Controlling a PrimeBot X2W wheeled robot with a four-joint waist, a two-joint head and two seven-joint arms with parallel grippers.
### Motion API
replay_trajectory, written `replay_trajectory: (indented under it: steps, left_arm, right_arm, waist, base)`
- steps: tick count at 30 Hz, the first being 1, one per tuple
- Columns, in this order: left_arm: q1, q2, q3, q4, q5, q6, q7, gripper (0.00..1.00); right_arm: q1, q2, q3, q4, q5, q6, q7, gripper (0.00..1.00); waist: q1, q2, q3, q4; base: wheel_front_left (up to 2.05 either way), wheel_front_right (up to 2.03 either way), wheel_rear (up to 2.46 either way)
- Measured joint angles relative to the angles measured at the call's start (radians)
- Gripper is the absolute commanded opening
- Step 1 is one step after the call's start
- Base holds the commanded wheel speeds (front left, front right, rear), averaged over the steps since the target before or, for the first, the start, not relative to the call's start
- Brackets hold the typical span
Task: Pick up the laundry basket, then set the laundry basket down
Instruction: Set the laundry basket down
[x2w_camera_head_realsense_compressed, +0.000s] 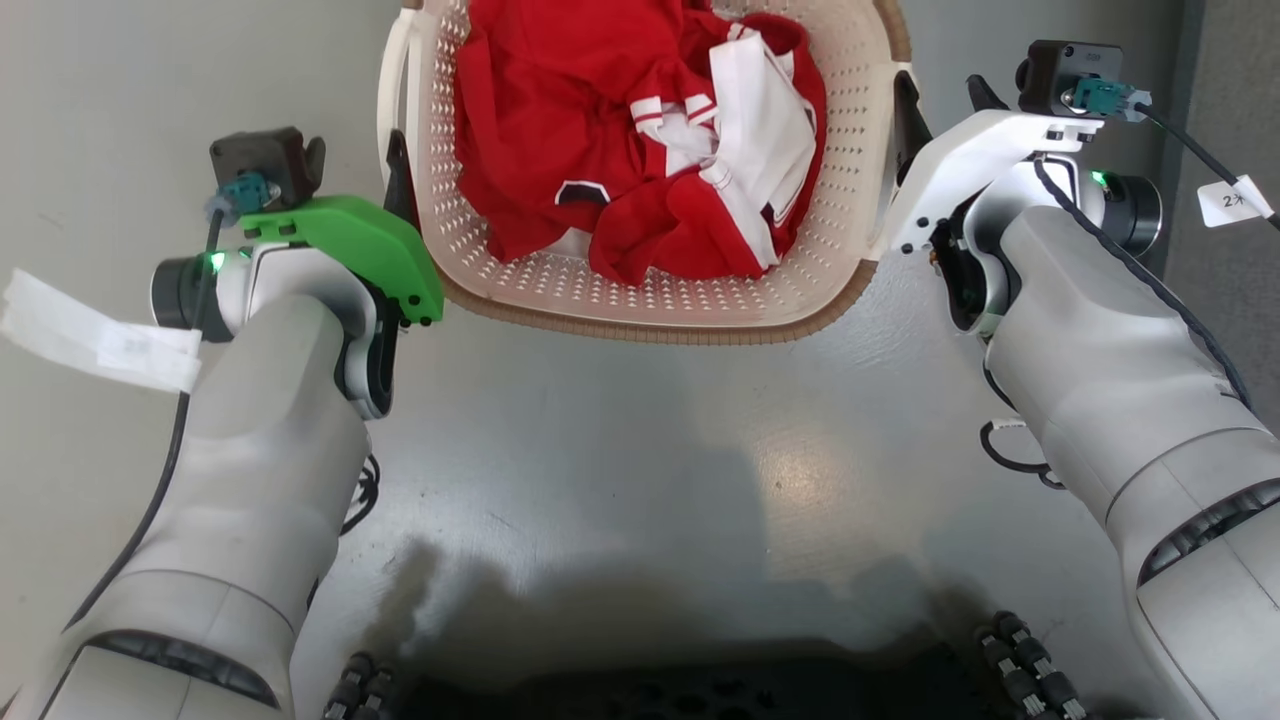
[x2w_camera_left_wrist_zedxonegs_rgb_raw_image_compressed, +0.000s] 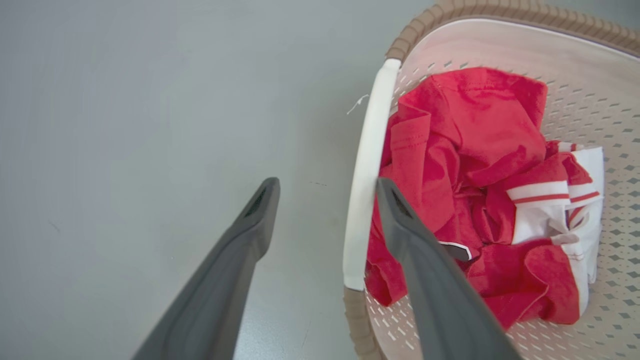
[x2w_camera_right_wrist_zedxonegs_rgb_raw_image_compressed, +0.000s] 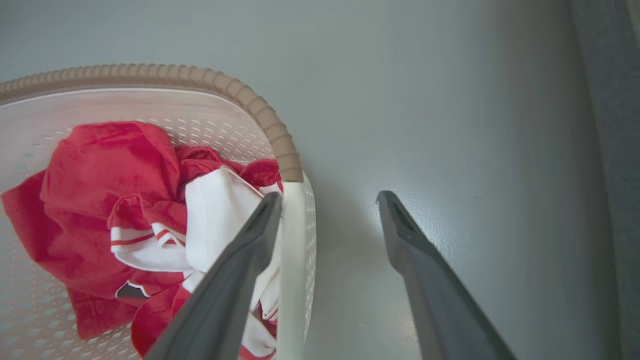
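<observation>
Grey floor (x2w_camera_head_realsense_compressed: 620, 480): one smooth surface, carrying every item listed below.
Count: one laundry basket (x2w_camera_head_realsense_compressed: 640, 295); two white side handles; two grippers; four dark fingers (x2w_camera_left_wrist_zedxonegs_rgb_raw_image_compressed: 235, 260); one heap of clothing (x2w_camera_head_realsense_compressed: 560, 110), number of garments cannot be told.
Left gripper (x2w_camera_left_wrist_zedxonegs_rgb_raw_image_compressed: 326, 192): open, jaws spread. It is astride the left handle (x2w_camera_left_wrist_zedxonegs_rgb_raw_image_compressed: 367, 175), with the outer finger over the floor and the inner finger at the handle.
Right gripper (x2w_camera_right_wrist_zedxonegs_rgb_raw_image_compressed: 327, 200): open, jaws spread. It is astride the right handle (x2w_camera_right_wrist_zedxonegs_rgb_raw_image_compressed: 292, 260), with the inner finger just beside the handle (contact cannot be told) and the outer finger over the floor, apart from it.
Basket position: on the floor, upright, mouth up, between the two grippers.
Basket axis: handles face the robot's left and right, and the near wall runs left to right. The far end is cut off in the head view, so the long axis cannot be confirmed.
Rim (x2w_camera_head_realsense_compressed: 640, 330): one brown woven-look band.
Clothing detail: crumpled red fabric with white striped parts, inside the basket.
</observation>
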Motion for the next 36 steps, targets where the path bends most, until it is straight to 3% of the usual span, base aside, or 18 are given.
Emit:
replay_trajectory:
  steps: [16, 36]
  left_arm:
    - [0.087, 0.005, 0.037, -0.078, 0.063, 0.003, 0.000, 1.00]
    - [0.312, 0.067, 0.182, -0.414, 0.242, 0.017, 0.000, 1.00]
  right_arm:
    - [0.055, -0.023, -0.036, -0.092, -0.056, 0.000, -0.001, 1.00]
    - [0.256, -0.060, -0.190, -0.403, -0.204, -0.002, -0.002, 1.00]
  waist:
    - [-0.0001, 0.0000, -0.100, -0.008]
    - [-0.0001, 0.0000, -0.357, -0.022]
  base:
    - [0.00, 0.00, 0.00]
    - [0.00, 0.00, 0.00]
